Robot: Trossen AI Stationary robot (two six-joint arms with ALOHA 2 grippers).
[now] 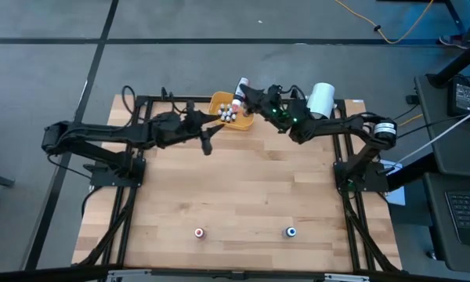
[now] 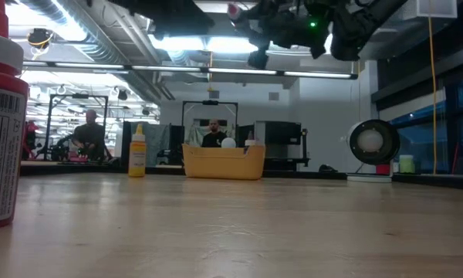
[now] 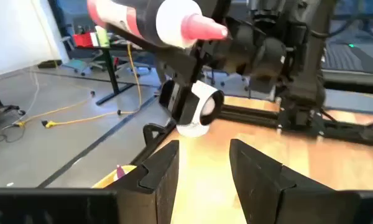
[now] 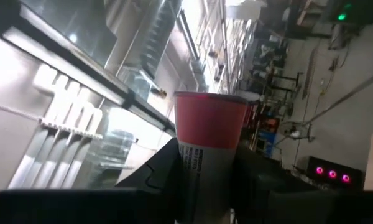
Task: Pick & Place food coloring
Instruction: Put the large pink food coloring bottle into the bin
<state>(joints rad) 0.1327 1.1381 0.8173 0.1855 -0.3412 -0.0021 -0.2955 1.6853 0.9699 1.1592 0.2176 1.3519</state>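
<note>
A food coloring bottle (image 1: 240,92), white-capped, is sitting clamped between my right gripper's (image 1: 246,95) fingers, raised above the orange bowl (image 1: 222,100) holding more bottles. My left gripper (image 1: 206,146), fingers parted and empty, is hovering just beside that bowl.

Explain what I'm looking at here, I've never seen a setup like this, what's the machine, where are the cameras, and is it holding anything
Two dark robot arms work over a light wooden table. One camera looks down from above, one sits at table height, and one rides on each wrist. The right gripper is raised over the orange bowl and holds a small white-capped food coloring bottle with a pink tip, seen close up from the right wrist. The left gripper waits open beside the bowl, which holds more tiny bottles. Two bottles stand near the front edge.
</note>
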